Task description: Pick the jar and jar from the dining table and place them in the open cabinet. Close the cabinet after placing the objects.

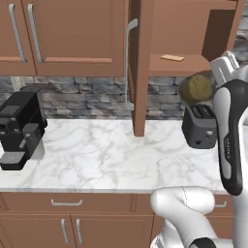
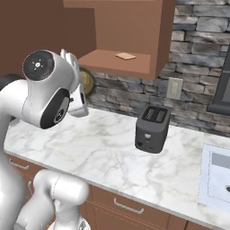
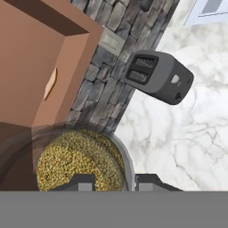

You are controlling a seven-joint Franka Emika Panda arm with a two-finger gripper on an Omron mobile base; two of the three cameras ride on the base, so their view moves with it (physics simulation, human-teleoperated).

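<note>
Glass jar (image 3: 80,164) of olive-green filling clamped in gripper (image 3: 113,181), open cabinet (image 1: 193,29) holding flat tan piece (image 1: 172,57) on shelf, jar half hidden behind arm, toaster (image 2: 152,129) below.

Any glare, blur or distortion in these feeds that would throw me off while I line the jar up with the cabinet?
Left base view: even, flat light, no glare; the jar looks soft-edged beside the arm. Right base view: sharp, with only a faint shadow under the toaster. Hand view: rolled sideways, and the jar looms large, its glass wall veiling the cabinet behind.
</note>
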